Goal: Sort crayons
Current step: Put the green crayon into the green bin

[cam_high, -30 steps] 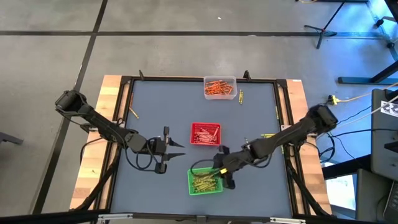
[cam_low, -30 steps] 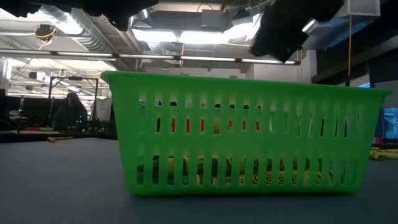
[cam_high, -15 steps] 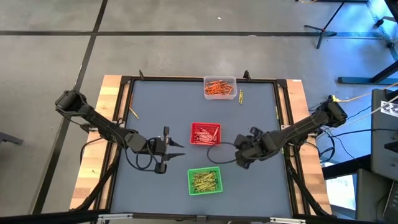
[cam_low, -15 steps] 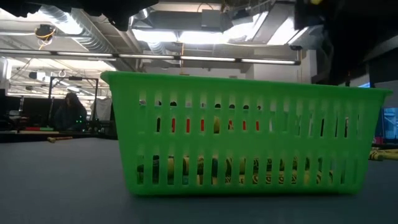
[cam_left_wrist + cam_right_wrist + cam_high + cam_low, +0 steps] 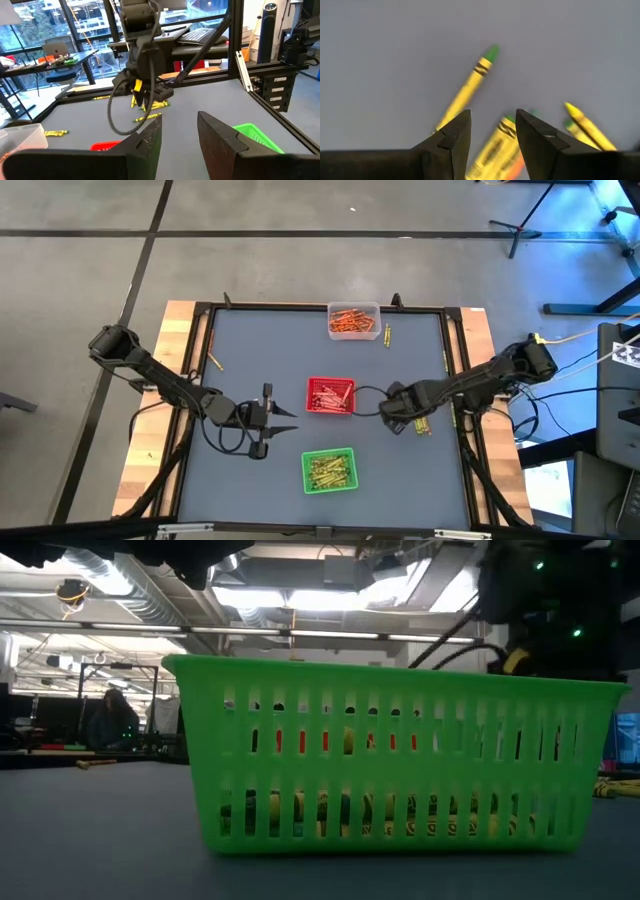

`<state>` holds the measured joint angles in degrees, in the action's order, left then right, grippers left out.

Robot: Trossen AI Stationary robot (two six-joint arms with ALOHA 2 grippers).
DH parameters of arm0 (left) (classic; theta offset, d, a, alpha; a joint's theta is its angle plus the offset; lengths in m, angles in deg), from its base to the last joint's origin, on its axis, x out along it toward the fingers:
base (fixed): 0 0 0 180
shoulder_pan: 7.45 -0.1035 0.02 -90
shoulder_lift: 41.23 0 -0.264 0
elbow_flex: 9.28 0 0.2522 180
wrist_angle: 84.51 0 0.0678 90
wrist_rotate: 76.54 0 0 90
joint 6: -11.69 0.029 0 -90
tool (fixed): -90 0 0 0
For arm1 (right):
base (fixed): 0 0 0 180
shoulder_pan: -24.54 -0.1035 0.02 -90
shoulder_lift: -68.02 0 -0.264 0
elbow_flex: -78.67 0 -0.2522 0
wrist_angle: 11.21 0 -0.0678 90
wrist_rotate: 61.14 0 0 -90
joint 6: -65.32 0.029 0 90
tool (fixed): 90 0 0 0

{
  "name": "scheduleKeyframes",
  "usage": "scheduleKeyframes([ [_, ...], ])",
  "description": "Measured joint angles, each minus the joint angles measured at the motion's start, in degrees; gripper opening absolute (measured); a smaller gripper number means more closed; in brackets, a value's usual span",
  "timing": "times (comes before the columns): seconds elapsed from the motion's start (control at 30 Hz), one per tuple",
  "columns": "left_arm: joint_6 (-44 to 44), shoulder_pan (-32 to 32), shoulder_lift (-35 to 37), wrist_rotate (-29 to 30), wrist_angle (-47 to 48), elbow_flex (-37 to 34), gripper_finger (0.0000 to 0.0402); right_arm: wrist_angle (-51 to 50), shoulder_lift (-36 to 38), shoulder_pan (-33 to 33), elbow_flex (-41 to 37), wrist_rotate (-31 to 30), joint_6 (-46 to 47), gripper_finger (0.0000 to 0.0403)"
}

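Loose yellow-wrapped crayons (image 5: 470,90) lie flat on the grey mat, right of the red tray (image 5: 330,395). My right gripper (image 5: 492,132) points down just above them, open. Side-by-side crayons show in the gap between its fingers; I cannot tell whether they touch any. The left wrist view shows this gripper (image 5: 146,100) over the crayon cluster (image 5: 156,106). My left gripper (image 5: 177,135) waits level and open, left of the red tray, with nothing between its fingers. The green tray (image 5: 329,470) holds olive crayons and the clear tray (image 5: 353,320) holds orange ones.
Crayons lie on the mat near the far right (image 5: 387,335), the right edge (image 5: 445,360) and the left edge (image 5: 215,363). A black frame (image 5: 455,370) borders the mat. In the low view the green tray (image 5: 400,770) fills the foreground.
My right gripper has left the green tray and swung toward the table's right and far edges, to the loose crayons right of the red tray. On the way it has tipped to point straight down. The trays have stayed where they were.
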<state>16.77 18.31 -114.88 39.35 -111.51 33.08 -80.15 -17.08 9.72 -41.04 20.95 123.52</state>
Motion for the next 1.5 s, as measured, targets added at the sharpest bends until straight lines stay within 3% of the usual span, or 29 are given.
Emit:
scheduleKeyframes([
  [0.27,0.0,0.0,0.0,0.0,0.0,0.0,0.0110,14.0,-0.3,2.4,-3.6,2.3,-1.8,0.0154],
  [0.8,0.0,0.0,0.0,0.0,0.0,0.0,0.0110,13.1,-2.2,2.5,-4.0,2.4,-3.6,0.0151],
  [0.93,0.0,0.0,0.0,0.0,0.0,0.0,0.0110,13.5,-2.2,2.5,-4.0,3.0,-4.7,0.0115],
  [1.17,0.0,0.0,0.0,0.0,0.0,0.0,0.0110,14.2,-2.3,2.4,-3.9,2.4,-9.7,0.0015],
  [1.5,0.0,0.0,0.0,0.0,0.0,0.0,0.0110,13.4,-2.4,0.9,4.5,1.5,-17.3,0.0017],
])
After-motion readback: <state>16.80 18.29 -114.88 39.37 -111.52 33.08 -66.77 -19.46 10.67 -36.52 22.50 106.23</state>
